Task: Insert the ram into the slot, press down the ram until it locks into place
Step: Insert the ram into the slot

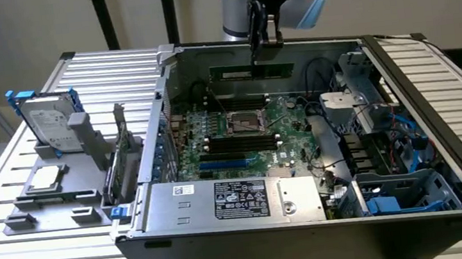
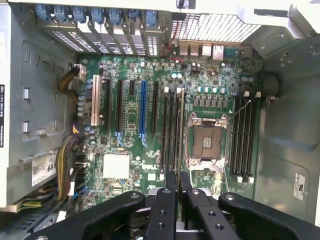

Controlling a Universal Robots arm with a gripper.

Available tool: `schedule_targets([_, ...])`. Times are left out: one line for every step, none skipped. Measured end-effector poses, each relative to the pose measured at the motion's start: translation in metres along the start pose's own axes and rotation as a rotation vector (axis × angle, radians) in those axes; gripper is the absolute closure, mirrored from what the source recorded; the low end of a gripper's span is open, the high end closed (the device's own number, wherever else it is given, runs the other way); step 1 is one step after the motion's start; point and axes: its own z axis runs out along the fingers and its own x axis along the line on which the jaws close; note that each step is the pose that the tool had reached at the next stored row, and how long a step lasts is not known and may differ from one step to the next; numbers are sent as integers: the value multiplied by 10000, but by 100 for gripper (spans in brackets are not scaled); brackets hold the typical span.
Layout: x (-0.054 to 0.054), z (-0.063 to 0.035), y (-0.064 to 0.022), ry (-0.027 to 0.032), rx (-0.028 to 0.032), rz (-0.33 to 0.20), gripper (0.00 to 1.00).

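Pincer [image 2: 175, 182] nearly closed, its fingers only a thin gap apart. In the exterior view they appear clamped on the upper edge of the ram [image 1: 251, 72], which hangs level in the air over the far part of the open case [image 1: 431, 76]. The motherboard lies below the ram, well apart from it. There the slot [image 2: 172, 125] sits in a bank of matching black sockets just beside the processor socket [image 2: 206, 140], on the side toward the blue slot [image 2: 143, 110]. In the wrist view the fingertip gap lines up with that bank. The sockets' long axis runs the same way as the ram's, so the two look parallel. The ram is not yet seated.
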Motion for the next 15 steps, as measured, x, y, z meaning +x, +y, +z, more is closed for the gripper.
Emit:
schedule_targets([-1,18,6,0,0,0,86])
schedule_targets([-1,37,11,0,0,-1,86])
schedule_targets([-1,56,17,1,0,-1,86])
schedule_targets([-2,73,22,1,-1,-1,86])
schedule_targets([-3,92,28,1,0,-1,86])
schedule_targets([-4,110,35,0,-1,-1,86])
schedule_targets([-4,128,43,1,0,-1,86])
schedule_targets([-5,147,51,1,0,-1,86])
schedule_targets([-6,166,59,1,-1,0,86])
schedule_targets([-7,185,67,1,-1,-1,86])
schedule_targets([-7,203,73,1,-1,0,86])
schedule_targets([-8,222,79,0,0,-1,86])
schedule_targets([-8,240,83,0,0,0,86])
schedule_targets([-7,258,86,1,-1,-1,86])
schedule_targets([-7,277,88,0,0,-1,86])
